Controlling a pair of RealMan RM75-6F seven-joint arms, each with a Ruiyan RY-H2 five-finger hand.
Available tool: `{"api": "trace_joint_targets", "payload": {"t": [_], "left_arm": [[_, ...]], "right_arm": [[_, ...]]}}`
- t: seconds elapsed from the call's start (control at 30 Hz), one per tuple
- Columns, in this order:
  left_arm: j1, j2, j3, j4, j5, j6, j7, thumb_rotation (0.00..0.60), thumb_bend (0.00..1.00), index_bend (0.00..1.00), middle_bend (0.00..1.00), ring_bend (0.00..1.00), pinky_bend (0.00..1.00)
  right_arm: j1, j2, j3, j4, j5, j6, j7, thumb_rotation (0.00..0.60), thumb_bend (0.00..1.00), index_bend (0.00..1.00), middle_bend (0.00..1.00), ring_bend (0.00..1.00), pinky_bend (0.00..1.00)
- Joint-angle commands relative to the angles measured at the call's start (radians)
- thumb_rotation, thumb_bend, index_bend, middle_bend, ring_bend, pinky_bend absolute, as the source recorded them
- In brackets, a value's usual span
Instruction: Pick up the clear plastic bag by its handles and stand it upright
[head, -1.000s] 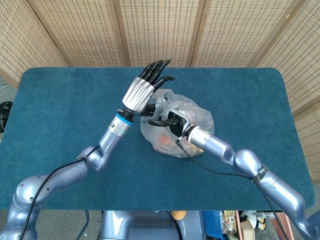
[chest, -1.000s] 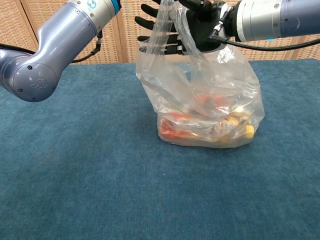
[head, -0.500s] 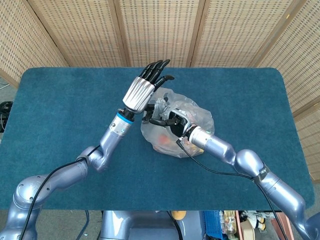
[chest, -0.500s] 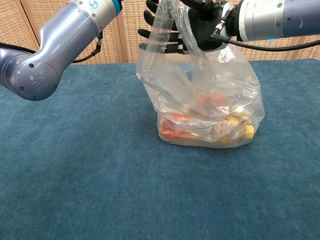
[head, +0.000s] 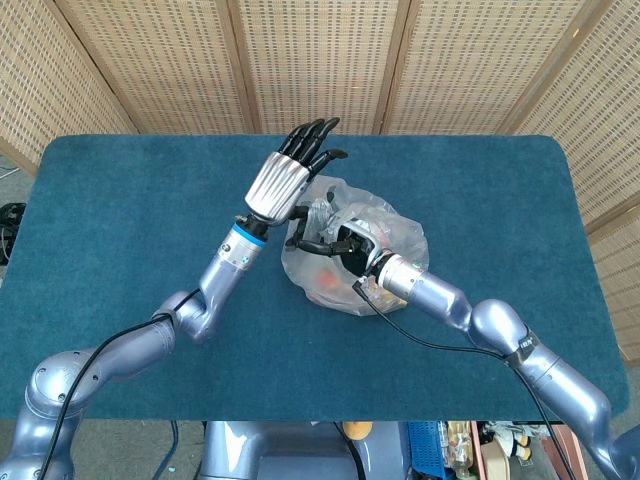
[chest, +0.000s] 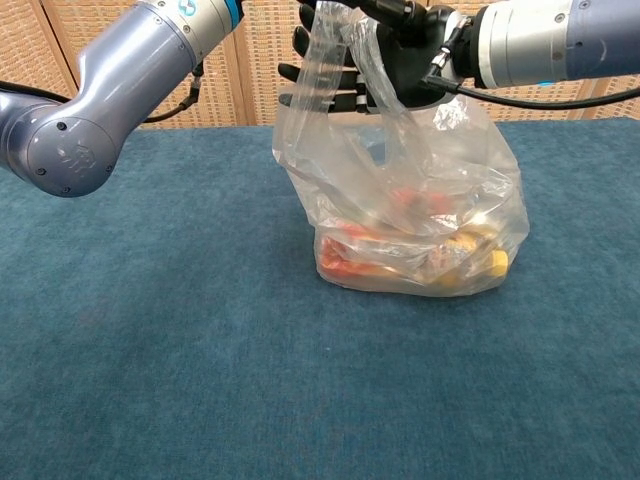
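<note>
The clear plastic bag (head: 390, 235) (chest: 420, 200) stands on the blue table with red and yellow items in its bottom. My right hand (head: 335, 240) (chest: 400, 55) grips the bag's handles above it, holding the top up. My left hand (head: 290, 175) is raised beside the bag's far left, fingers straight and spread, holding nothing. In the chest view the right hand's dark fingers (chest: 300, 40) show behind the plastic, near the top edge.
The blue table (head: 120, 230) spreads wide on all sides of the bag. Wicker screens (head: 320, 60) stand behind the far edge. A black cable (head: 430, 345) hangs along my right forearm.
My right hand has closed slightly more around the bag's handles, and the plastic top has drawn a little tighter. My left hand has barely moved.
</note>
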Motion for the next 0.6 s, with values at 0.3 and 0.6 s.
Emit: {"api": "trace_joint_targets", "payload": {"t": [0.3, 0.6], "left_arm": [[0.008, 0.039, 0.004, -0.033, 0.004, -0.015, -0.012, 0.600, 0.26, 0.00, 0.00, 0.00, 0.04], [0.025, 0.101, 0.025, -0.073, 0.026, -0.016, 0.017, 0.600, 0.13, 0.00, 0.00, 0.00, 0.03]], "right_arm": [[-0.005, 0.007, 0.004, 0.003, 0.008, -0.009, 0.000, 0.600, 0.34, 0.57, 0.61, 0.40, 0.30], [-0.011, 0.011, 0.011, 0.002, 0.014, -0.008, 0.002, 0.600, 0.34, 0.57, 0.63, 0.42, 0.34]]}}
